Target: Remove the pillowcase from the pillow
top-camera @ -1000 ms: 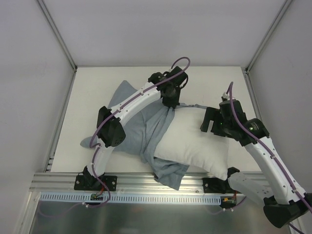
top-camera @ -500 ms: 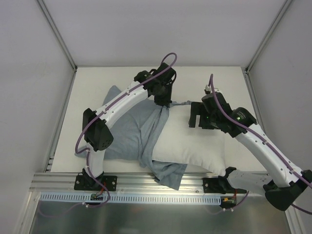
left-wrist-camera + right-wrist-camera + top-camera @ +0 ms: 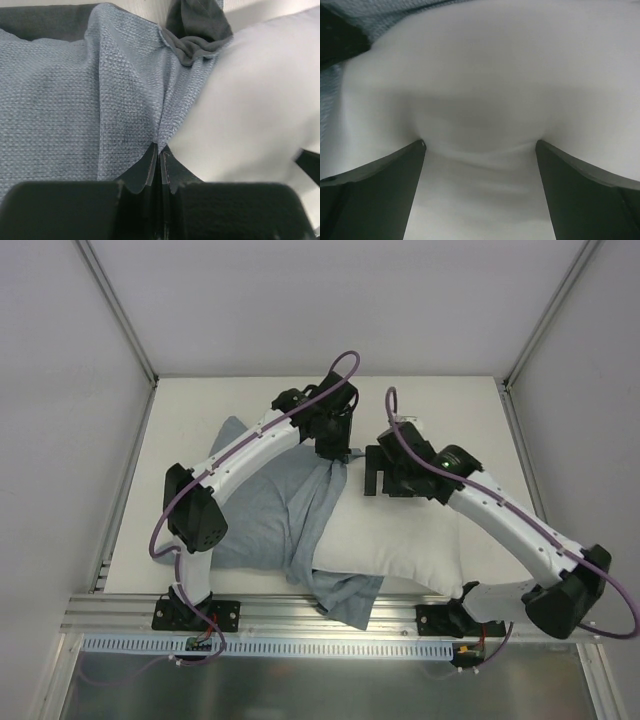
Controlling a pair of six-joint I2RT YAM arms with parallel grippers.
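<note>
Grey pillowcase [image 3: 262, 522], one, pinched by left gripper [image 3: 160, 149]; white pillow [image 3: 400, 540], one.

Cream table [image 3: 455, 405] enclosed by plain white walls [image 3: 300, 300], evenly lit.

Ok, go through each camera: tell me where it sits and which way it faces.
Top external: above and behind the robot, looking down on the table; left arm and right arm show, over the pillow and pillowcase.
Left wrist: on the left arm, looking along the left end effector, shut on the pillowcase.
Right wrist: on the right arm, facing the pillow close up; the right end effector is open at its surface.
Shared: both wrist views show pillow and pillowcase.
</note>
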